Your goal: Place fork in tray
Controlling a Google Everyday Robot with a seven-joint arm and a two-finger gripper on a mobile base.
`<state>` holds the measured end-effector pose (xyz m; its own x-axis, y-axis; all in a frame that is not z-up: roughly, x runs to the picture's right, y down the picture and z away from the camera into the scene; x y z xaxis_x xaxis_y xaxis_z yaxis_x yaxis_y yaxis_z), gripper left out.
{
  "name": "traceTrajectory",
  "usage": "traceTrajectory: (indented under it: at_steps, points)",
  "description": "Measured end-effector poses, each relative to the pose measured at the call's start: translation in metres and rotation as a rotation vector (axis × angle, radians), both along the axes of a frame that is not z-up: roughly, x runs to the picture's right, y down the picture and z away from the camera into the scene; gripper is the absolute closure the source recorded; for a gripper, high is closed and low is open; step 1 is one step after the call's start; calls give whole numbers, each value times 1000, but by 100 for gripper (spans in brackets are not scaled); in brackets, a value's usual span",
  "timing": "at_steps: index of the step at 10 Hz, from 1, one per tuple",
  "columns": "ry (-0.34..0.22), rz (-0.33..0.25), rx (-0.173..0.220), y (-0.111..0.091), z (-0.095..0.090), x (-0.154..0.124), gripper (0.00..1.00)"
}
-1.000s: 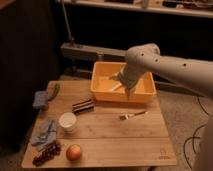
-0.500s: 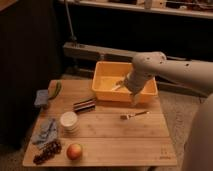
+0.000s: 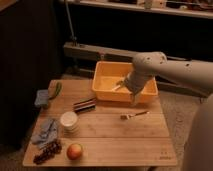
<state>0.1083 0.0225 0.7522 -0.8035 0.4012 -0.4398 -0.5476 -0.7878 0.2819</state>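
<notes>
The fork (image 3: 134, 115) lies flat on the wooden table (image 3: 125, 145), just in front of the tray's right front corner. The yellow-orange tray (image 3: 107, 92) stands at the back of the table. A pale whitish utensil (image 3: 118, 86) lies inside it. My gripper (image 3: 134, 97) hangs from the white arm (image 3: 165, 67) over the tray's front right wall, pointing down, a short way above and behind the fork. It does not touch the fork.
A white cup (image 3: 69, 120), a dark bar (image 3: 84, 105), an apple (image 3: 74, 151), grapes (image 3: 46, 151), a blue cloth (image 3: 46, 131), a blue sponge (image 3: 42, 97) and a green item (image 3: 58, 90) occupy the table's left half.
The arm has moved slightly right and down. The fork has not moved.
</notes>
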Motion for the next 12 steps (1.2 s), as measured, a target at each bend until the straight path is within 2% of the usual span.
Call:
traceTrajectory:
  at_steps: [2, 4, 5, 6, 7, 10, 12]
  points:
    - [-1, -24, 3, 0, 0, -1, 20]
    - [-58, -111, 33, -3, -2, -3, 20]
    - [-109, -170, 58, -4, -4, -1, 20]
    - [-184, -236, 84, -8, -7, -2, 20]
    - [-262, -270, 100, -12, -9, -2, 20]
    - [-481, -199, 166, -35, -13, 18, 20]
    - [-554, -176, 210, -45, -16, 24, 20]
